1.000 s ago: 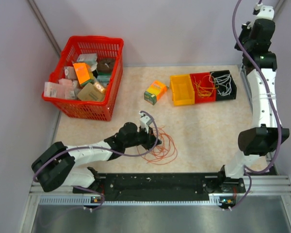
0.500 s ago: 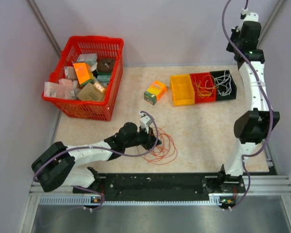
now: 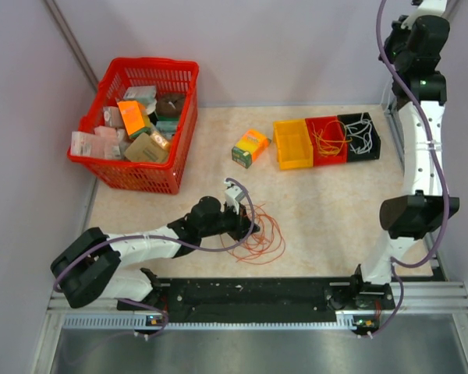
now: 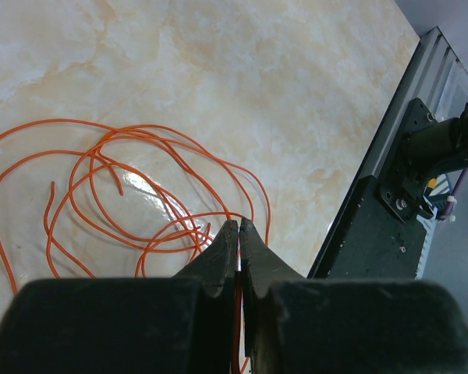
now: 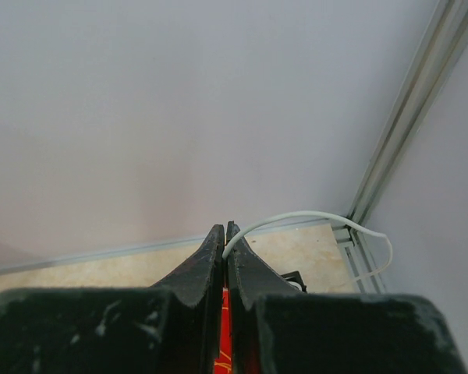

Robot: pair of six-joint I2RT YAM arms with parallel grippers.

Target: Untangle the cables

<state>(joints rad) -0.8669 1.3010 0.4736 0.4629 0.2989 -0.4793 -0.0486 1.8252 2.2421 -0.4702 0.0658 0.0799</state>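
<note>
A tangle of orange-red cables [image 3: 262, 238] lies in loose loops on the table near the front middle. My left gripper [image 3: 249, 228] is low at the tangle's left edge. In the left wrist view its jaws [image 4: 239, 224] are shut on one orange strand, and the other orange loops [image 4: 140, 187] spread over the table beyond. My right arm [image 3: 421, 47] reaches high at the back right corner. In the right wrist view that gripper [image 5: 225, 230] is shut on a thin white cable [image 5: 312, 216], which arcs off to the right.
A yellow bin [image 3: 293, 143], a red bin [image 3: 333, 123] with yellow cables and a black bin [image 3: 373, 123] with white cables stand in a row at the back right. A red basket [image 3: 110, 78] of packets sits at the back left. An orange-green box [image 3: 250, 147] lies mid-table.
The right arm swung left at the back corner, then back right and higher. The left arm and the orange tangle have not moved.
</note>
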